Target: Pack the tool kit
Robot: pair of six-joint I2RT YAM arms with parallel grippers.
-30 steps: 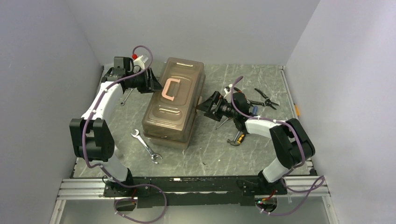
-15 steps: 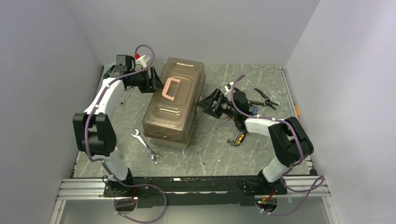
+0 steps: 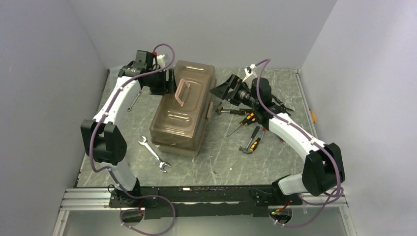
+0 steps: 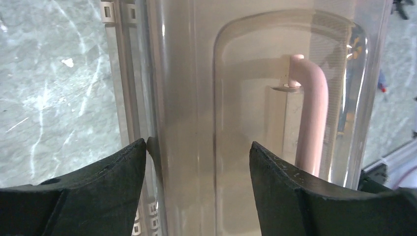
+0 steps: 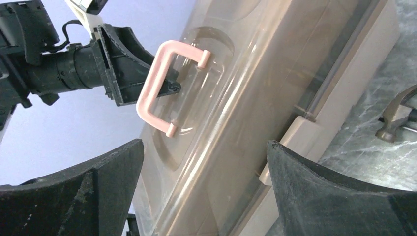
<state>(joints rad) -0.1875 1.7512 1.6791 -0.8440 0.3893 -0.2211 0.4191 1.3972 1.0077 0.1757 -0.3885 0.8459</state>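
The grey marbled table (image 3: 275, 162) carries the tool kit. Its tan-brown toolbox (image 3: 183, 115) stands a little left of the table's middle. The box's long side runs from near the middle to the far edge, and its smoky lid is shut. The pink handle (image 3: 183, 91) on the lid stands raised.

The left arm reaches along the left edge and bends in over the far end of the box. The left gripper (image 4: 196, 147) hangs just above the lid beside the handle, jaws spread wide with nothing held between them. The right arm stretches from the near right corner toward the far edge. The right gripper (image 5: 204, 147) faces the right flank of the box from a short way off, jaws at full spread and holding nothing.

A long steel wrench (image 3: 154, 153) lies apart from the box, by its near left corner. A smaller wrench (image 3: 132, 102) lies near the left edge under the left arm. Right of the box, a hammer (image 3: 250, 146) with a black-orange grip rests on the table. Several black-orange screwdrivers (image 3: 247, 118) lie scattered just beyond it. A steel hammer head (image 5: 396, 118) sits on the table close to the box's right side.
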